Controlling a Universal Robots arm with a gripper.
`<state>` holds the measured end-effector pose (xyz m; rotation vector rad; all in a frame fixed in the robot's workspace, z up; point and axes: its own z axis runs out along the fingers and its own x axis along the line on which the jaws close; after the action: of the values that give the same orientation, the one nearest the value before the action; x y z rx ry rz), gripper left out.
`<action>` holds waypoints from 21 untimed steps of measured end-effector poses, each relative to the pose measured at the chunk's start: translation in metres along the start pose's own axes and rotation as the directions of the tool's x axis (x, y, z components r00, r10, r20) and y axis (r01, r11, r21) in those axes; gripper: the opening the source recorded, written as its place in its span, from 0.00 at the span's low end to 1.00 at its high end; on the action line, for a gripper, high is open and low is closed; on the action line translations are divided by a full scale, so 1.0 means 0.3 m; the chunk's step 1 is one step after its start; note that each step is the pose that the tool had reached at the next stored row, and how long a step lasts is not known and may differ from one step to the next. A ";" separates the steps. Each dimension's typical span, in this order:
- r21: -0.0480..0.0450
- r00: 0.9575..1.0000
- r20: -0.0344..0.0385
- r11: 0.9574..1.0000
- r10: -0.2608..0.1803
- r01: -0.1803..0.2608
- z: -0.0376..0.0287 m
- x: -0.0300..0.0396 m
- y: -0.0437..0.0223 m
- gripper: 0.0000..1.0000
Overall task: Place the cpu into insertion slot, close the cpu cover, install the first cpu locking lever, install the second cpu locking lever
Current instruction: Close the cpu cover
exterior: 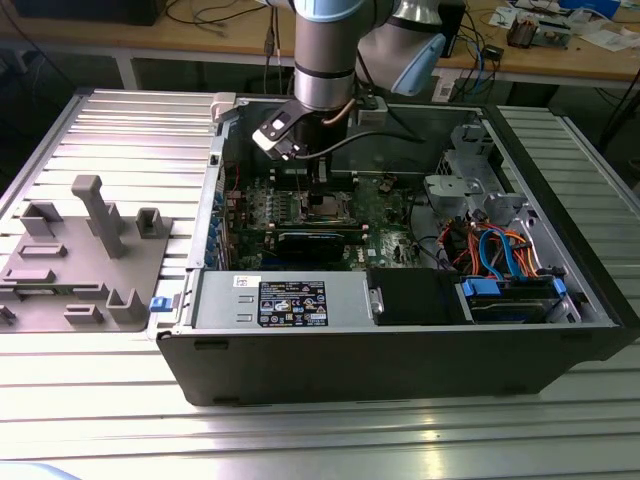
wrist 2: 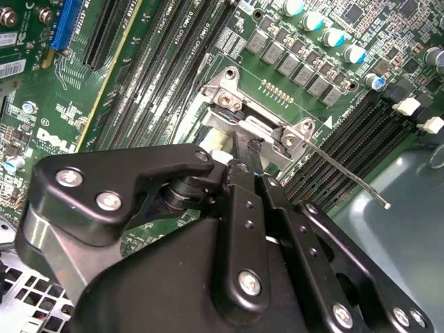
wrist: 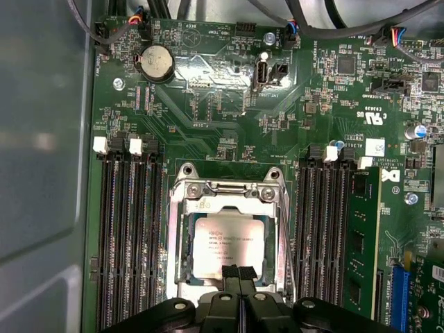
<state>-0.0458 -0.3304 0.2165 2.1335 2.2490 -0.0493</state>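
At about nine o'clock in the exterior view a grey fixture (exterior: 85, 255) sits on the ribbed table, well apart from the work. Next, toward the centre, lies the open computer case (exterior: 400, 350), and the gripper (exterior: 320, 192) reaches down into it at about twelve o'clock, just over the insertion slot (exterior: 326, 208). At about three o'clock inside the case a bundle of blue and orange cables (exterior: 500, 250) runs to the drive bay. In the first wrist view the cpu (wrist: 229, 243) lies flat in the socket, so the first step looks done. The cpu cover (wrist: 229, 202) seems to be lowered around it, with the chip's grey top showing through the window, though I cannot be sure that it is pressed fully home. The fingertips (wrist: 232, 276) are pressed together at the edge of the chip and frame, and nothing appears pinched between them. In the second wrist view one thin locking lever (wrist 2: 347, 177) stands free of the socket, plainly unlatched, so by my reckoning the lever work is left to do. Counted: one cpu, one slot, one cover, two levers that I can make out, two banks of black memory slots (wrist: 132, 236) flanking the socket, and one coin cell (wrist: 156, 62).
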 end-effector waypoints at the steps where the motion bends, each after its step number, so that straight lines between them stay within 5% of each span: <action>1: 0.000 1.000 0.000 1.000 -0.001 0.001 0.000 0.000 -0.002 0.11; 21: -0.001 1.000 0.000 1.000 -0.016 0.016 0.034 0.003 -0.019 0.11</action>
<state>-0.0514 -0.3305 0.2062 2.1157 2.2653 -0.0492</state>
